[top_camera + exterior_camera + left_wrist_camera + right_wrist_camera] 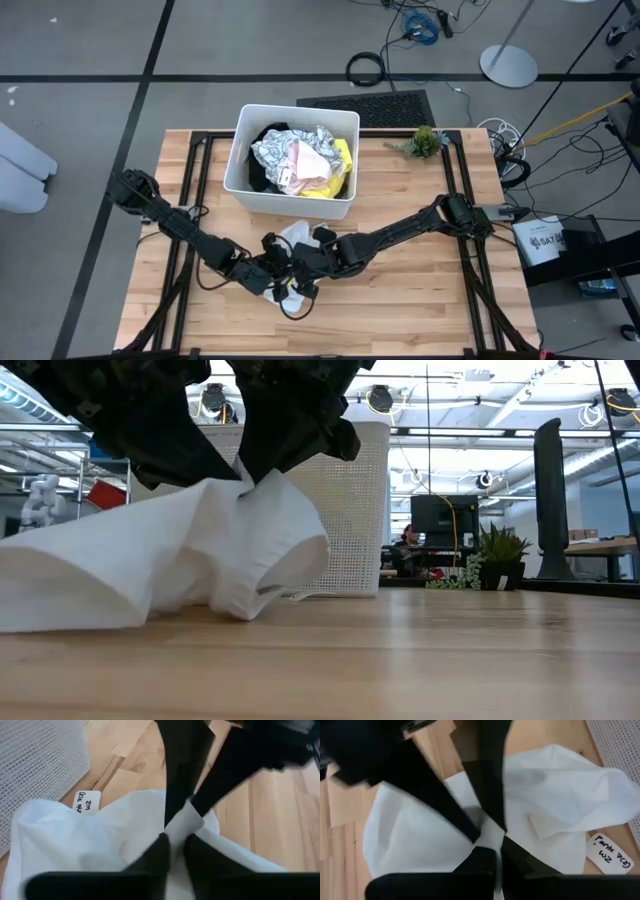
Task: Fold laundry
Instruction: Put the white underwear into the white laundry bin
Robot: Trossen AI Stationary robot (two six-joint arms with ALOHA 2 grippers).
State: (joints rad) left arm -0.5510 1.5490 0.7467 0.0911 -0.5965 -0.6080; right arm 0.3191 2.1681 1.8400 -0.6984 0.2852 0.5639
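A small white cloth (296,234) lies crumpled on the wooden table in front of the white tub (238,160). It is drawn up into a peak (250,490) where both grippers meet. My left gripper (176,847) comes in from the table's left and is closing on the cloth. My right gripper (499,854) comes in from the right and is shut on it right beside the left one. A handwritten tag (87,802) lies at the cloth's edge. The tub holds more laundry: a patterned grey-white piece (275,150), yellow (340,170), black and pale cloths. My left gripper is closing its two fingers on a raised fold of the white cloth (175,832), slanting down from the table's left. The cloth's lower parts (90,585) rest on the table. My right gripper pinches the same ridge of cloth (492,840) between its two fingers, slanting down from the right, close against the left gripper's fingertips. The cloth hangs slack below the hold and spreads onto the table.
The tub (350,510) stands just behind the cloth. A small green plant (425,141) sits at the back right of the table. Bare wood (420,300) lies to the right of and in front of the grippers.
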